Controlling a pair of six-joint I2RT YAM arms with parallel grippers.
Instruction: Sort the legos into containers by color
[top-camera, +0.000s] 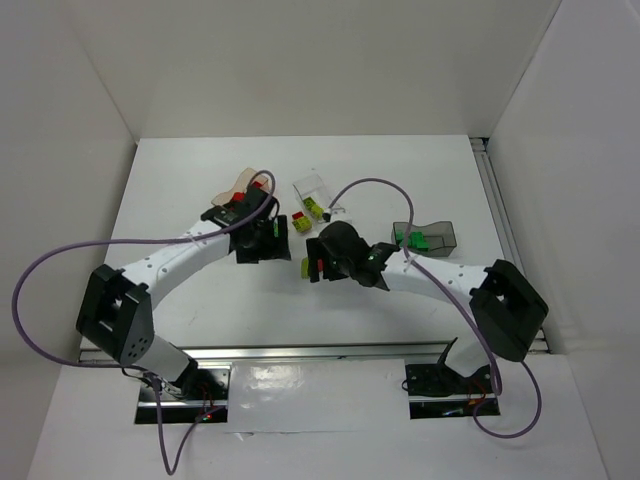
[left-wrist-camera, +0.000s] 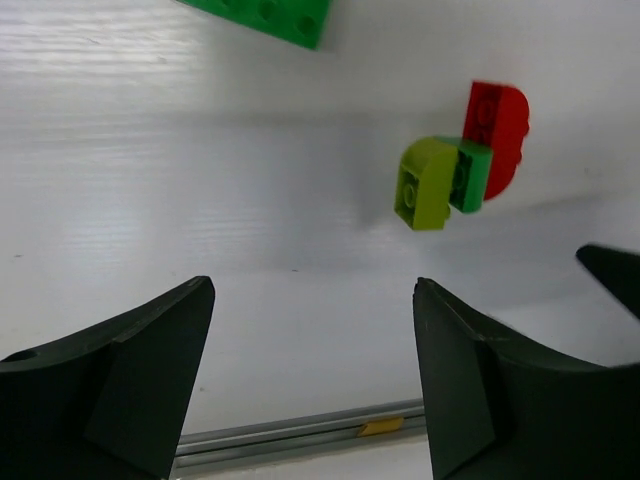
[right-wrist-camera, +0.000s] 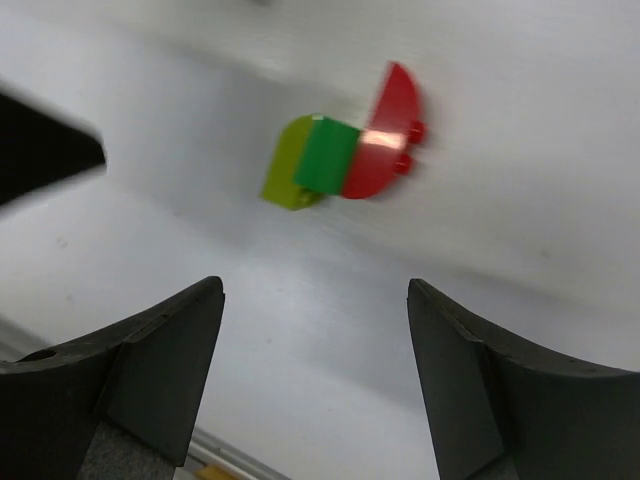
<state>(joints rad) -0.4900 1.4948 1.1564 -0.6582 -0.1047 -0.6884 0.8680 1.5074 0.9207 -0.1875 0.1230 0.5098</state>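
Observation:
A joined cluster of three legos lies on the white table: a yellow-green brick (left-wrist-camera: 425, 183), a green brick (left-wrist-camera: 470, 175) and a red rounded brick (left-wrist-camera: 497, 135). It also shows in the right wrist view (right-wrist-camera: 328, 155) and in the top view (top-camera: 310, 267). My left gripper (left-wrist-camera: 312, 300) is open and empty, just left of the cluster (top-camera: 264, 244). My right gripper (right-wrist-camera: 315, 300) is open and empty, right beside the cluster (top-camera: 326, 262). A flat green lego (left-wrist-camera: 270, 15) lies under the left arm. The cluster's red lego (top-camera: 299, 222) lies between the grippers.
The orange-tinted container (top-camera: 238, 186) holds a red lego. The clear container (top-camera: 312, 188) holds yellow-green legos. The dark grey container (top-camera: 440, 232) holds green legos. White walls enclose the table; a metal rail (top-camera: 300, 352) runs along its near edge.

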